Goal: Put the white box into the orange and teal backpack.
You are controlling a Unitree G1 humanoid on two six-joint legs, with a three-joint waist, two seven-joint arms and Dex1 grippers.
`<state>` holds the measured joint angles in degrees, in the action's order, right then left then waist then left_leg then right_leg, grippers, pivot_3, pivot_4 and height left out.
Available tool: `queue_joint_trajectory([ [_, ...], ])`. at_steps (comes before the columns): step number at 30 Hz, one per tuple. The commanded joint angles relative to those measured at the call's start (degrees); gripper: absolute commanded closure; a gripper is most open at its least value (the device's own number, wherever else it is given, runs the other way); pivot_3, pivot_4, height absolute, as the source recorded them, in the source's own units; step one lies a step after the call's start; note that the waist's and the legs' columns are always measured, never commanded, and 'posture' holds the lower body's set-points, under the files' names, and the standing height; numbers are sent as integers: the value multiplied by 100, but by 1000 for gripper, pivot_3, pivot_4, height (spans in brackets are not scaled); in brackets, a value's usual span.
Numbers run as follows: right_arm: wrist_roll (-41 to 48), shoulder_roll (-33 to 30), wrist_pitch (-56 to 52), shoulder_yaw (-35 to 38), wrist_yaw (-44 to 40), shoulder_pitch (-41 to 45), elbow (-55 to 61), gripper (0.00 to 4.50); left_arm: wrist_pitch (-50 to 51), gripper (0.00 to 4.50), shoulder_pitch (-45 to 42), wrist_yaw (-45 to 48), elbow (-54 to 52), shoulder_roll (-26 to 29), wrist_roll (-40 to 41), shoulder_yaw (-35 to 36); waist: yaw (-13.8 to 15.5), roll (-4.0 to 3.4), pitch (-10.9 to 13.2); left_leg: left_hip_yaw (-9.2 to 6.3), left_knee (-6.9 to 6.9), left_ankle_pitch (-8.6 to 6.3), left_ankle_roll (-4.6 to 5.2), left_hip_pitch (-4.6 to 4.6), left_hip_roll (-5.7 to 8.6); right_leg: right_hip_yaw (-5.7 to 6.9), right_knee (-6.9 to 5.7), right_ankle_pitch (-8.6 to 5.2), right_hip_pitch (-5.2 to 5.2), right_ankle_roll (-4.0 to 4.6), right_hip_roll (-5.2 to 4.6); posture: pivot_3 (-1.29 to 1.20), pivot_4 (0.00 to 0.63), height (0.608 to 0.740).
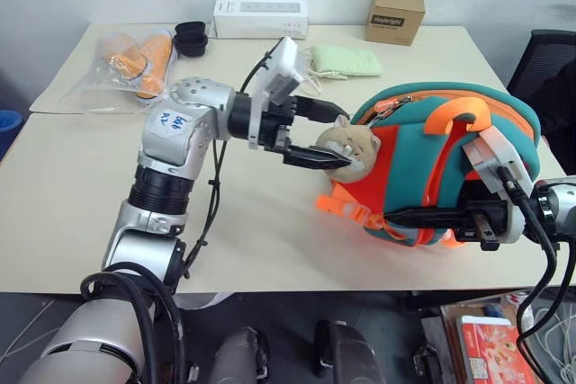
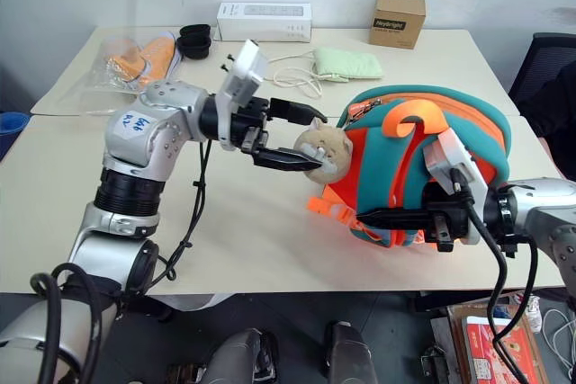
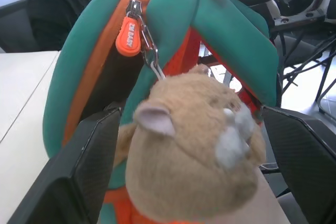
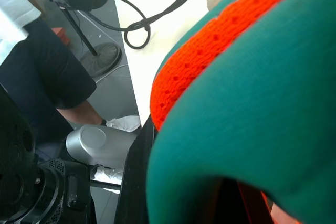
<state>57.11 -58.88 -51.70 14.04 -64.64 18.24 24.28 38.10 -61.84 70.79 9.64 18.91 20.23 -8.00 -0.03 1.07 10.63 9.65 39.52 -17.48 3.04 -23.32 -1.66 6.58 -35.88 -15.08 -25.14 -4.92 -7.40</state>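
While it stands upright on the pale bench [image 1: 270, 222], right of centre in the head views, the orange and teal backpack [image 1: 423, 132] shows a domed teal top, teal side panels w/ orange trim, an orange front and an orange webbing loop at the crown. Fabric looks soft and padded, w/ a fine mesh weave on the orange edging. An orange rubbery zip pull [image 3: 128, 35] hangs from a metal clip by the zip. A beige plush animal head [image 1: 351, 146], fuzzy, round, w/ small pinkish ear, hangs at the pack's left side.

Left gripper [image 1: 335, 138] is level w/ that head, its black fingers [image 3: 89, 166] spread wide, one each side of the plush, not pinching it. Right gripper [image 1: 396, 216] sits at the pack's lower right; its fingers are closed on a teal shoulder strap.

Along the bench's far edge, top of frame: long white carton [image 1: 261, 18], small brown cardboard box [image 1: 396, 15], pale green cloth pouch [image 1: 346, 60], black bowls [image 1: 191, 38], clear plastic bag [image 1: 135, 60] w/ orange items, upper left.
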Motion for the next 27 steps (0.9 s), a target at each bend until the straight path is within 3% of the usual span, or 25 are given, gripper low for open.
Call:
queue_joint_trajectory([
  [1, 26, 42, 60, 44, 26, 50, 26, 4500, -118, 49, 48, -199, -123, -22, -60, -140, -1, 0, 0, 0, 0, 0, 0, 0, 0, 1, 1, 0, 0, 0, -1, 0, 150, 740],
  [5, 61, 60, 47, 112, 87, -8, 48, 4500, -358, 911, 75, -225, 92, 103, -188, -244, 4, 0, 0, 1, 0, 0, 0, 0, -1, 1, 1, 0, 0, 0, -5, 0, 150, 740],
  [10, 103, 30, 27, 246, 136, -132, 47, 4500, -506, 2516, -45, -103, 294, 368, -166, -155, 3, 0, 0, 0, 0, -1, -1, 1, -1, 4, 2, 0, 0, 1, -10, 0, 150, 740],
  [14, 154, 6, 15, 380, 168, -270, 73, 4500, -714, 3372, -455, 62, 724, 722, -46, 197, 4, 0, 0, 0, 0, -1, -2, 0, -2, 7, 2, -1, 0, 1, -10, 0, 150, 740],
  [18, 167, 3, 26, 473, 182, -379, 90, 4500, -1233, 3604, -664, 252, 1282, 1124, -316, 135, -13, 0, 0, 4, -4, -2, -3, 1, -2, 5, 5, -1, -1, 1, -9, 0, 150, 740],
  [21, 223, 4, 4, 540, 220, -411, 108, 4500, -2531, 3604, -505, 302, 1869, 1363, -968, -185, 0, -1, 0, 4, -7, -2, -3, 5, -2, 7, 4, -1, -1, 3, -7, 0, 150, 740],
  [27, 314, 16, -17, 631, 269, -485, 132, 4500, -4118, 3604, -412, -297, 2911, 1152, -1931, -632, 15, 1, 0, 4, -6, -4, -1, 0, 0, 8, 7, -1, -2, 3, -12, 0, 150, 740],
])
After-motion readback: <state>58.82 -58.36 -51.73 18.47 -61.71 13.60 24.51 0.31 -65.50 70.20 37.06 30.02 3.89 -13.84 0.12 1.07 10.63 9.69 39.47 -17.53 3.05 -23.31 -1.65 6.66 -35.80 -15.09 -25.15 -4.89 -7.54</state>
